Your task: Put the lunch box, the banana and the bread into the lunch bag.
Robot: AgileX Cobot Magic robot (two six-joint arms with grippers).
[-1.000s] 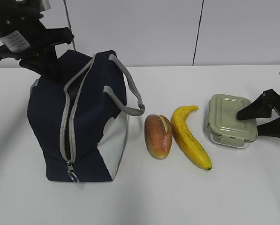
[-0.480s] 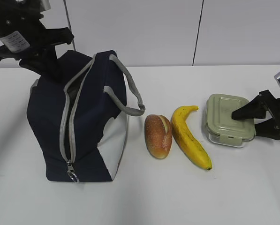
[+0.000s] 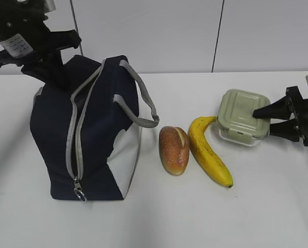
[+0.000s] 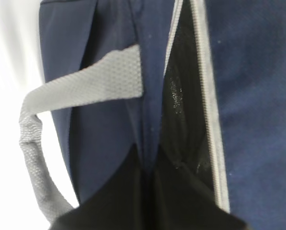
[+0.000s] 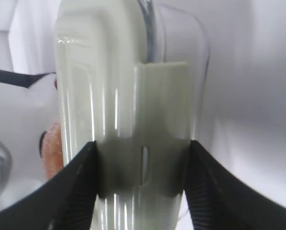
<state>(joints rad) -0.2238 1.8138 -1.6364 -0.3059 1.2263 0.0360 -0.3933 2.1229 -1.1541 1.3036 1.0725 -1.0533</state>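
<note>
1. One lunch box (image 3: pixel 240 116) is clamped between the fingers of the right gripper (image 3: pixel 261 120), with its end clip between the pads.
2. The banana (image 3: pixel 208 150) lies just beyond the box, away from the gripper.
3. The left gripper (image 4: pixel 147 167) is clenched on the rim of the lunch bag (image 3: pixel 86 134).

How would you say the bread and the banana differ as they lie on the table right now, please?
The bread is a short, stubby oval, while the banana is long, slim and curved. The bread is reddish-brown with a pale slash on top; the banana is yellow with dark tips. The banana's far tip lies right by the lunch box, while the bread lies apart from it. Both rest flat on the white table, side by side, neither one gripped.
</note>
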